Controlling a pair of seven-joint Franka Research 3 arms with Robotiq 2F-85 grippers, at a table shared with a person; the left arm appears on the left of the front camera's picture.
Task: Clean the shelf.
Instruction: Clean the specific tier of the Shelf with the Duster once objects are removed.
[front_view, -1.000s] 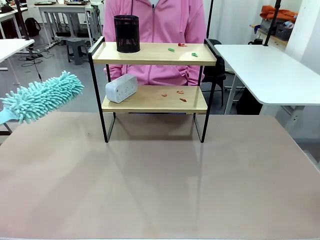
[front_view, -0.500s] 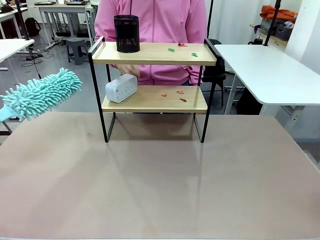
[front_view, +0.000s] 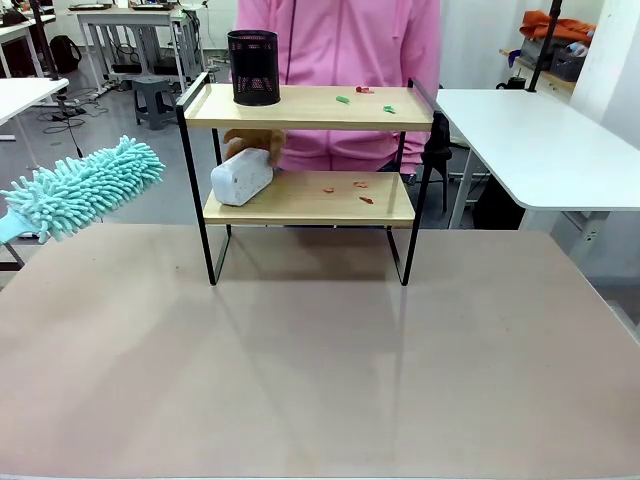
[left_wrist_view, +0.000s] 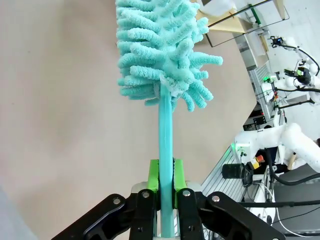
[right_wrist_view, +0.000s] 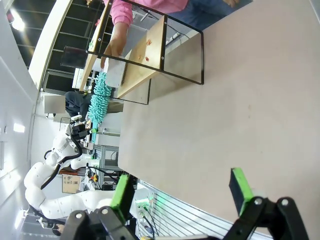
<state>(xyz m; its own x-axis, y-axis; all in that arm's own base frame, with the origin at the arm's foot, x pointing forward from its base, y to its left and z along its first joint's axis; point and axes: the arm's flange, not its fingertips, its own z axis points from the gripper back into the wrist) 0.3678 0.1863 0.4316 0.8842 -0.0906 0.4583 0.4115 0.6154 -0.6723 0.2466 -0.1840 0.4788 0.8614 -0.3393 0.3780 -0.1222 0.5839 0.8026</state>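
**Holding the duster back while the shelf gets cleared**

The shelf (front_view: 310, 106) stands at the table's (front_view: 320, 370) far side, in front of the person. The left gripper (left_wrist_view: 166, 174) is clamped tight on the duster's (front_view: 85, 190) thin handle and holds the fluffy head well left of the shelf, probably to leave room. The person's hand (front_view: 255, 143) grips the white power strip (front_view: 240, 178) on the shelf's lower board (likely to move it aside). Scraps (front_view: 360, 186) lie on both boards. The right gripper (right_wrist_view: 181, 189) gapes wide and empty, well in front of the shelf.
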